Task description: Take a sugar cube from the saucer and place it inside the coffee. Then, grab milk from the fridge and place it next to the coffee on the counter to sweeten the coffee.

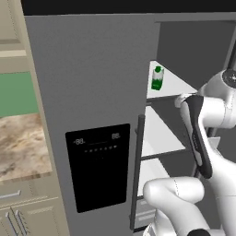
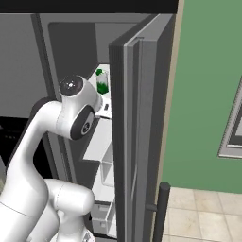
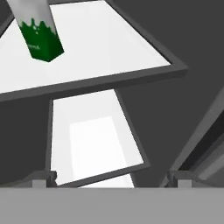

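Claw: we find the gripper with its jaws spread wide and nothing between them, aimed into the fridge.
Fridge: we note the fridge standing with its door swung open and white shelves exposed.
Milk: the milk carton stands upright on the upper shelf, well apart from the claw and up and to one side of its line.
Step in hand: we judge it to be the reach for the carton.
Advice: we would raise and re-aim the hand until the carton sits between the fingers, clear the shelf edge, then close on the mid-body.
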